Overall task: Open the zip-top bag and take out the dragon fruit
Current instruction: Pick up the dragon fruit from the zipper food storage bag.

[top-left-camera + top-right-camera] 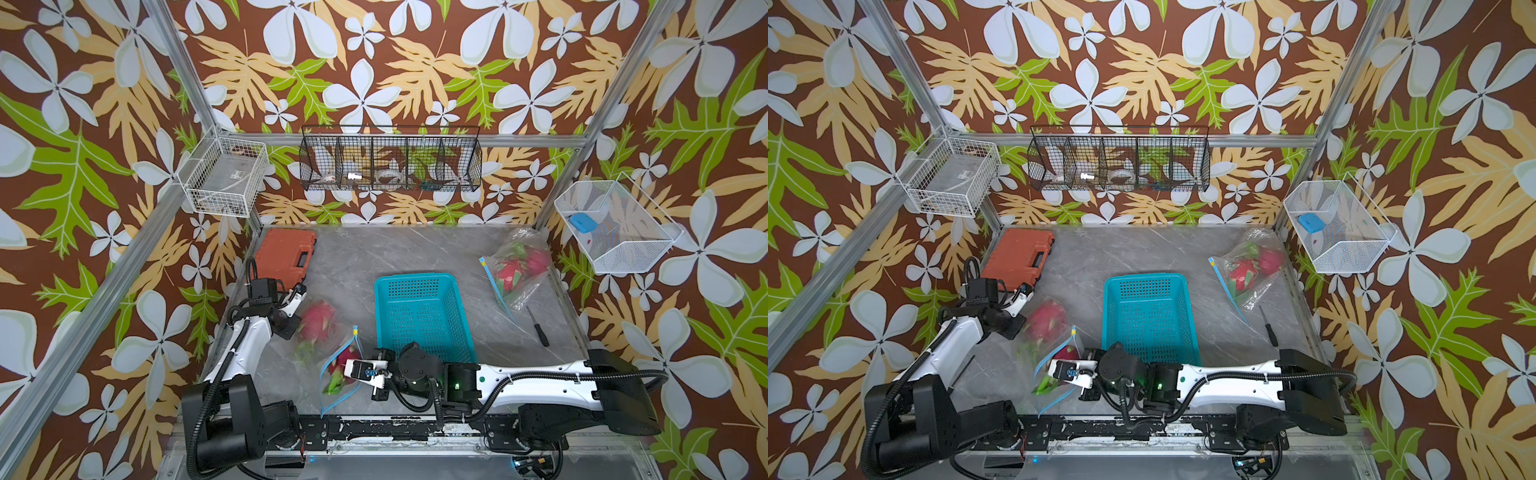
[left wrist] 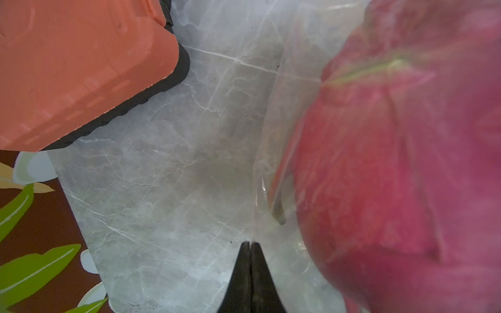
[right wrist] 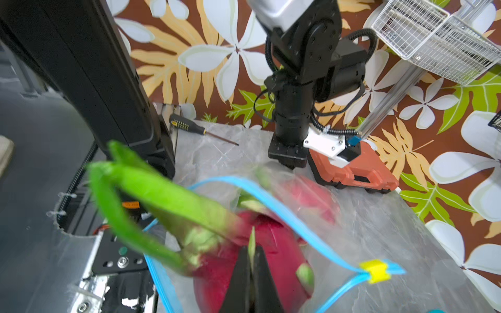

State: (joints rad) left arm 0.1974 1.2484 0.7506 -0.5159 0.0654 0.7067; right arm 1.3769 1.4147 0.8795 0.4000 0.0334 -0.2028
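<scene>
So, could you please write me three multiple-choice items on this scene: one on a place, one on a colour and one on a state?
1. Where does the orange tool case lie?
A. In the table's far left corner
B. Inside the teal basket
C. In the white wire basket on the wall

2. What colour is the slider on the near bag?
A. Red
B. Yellow
C. Black

3. How is the near bag's mouth?
A. Zipped shut
B. Open
C. Folded under the bag

Key:
1 A: both top views show the case against the table's back left edges.
2 B: the right wrist view shows a yellow clip on the blue zip.
3 B: the blue zip strips stand parted, with a dragon fruit between them.
</scene>
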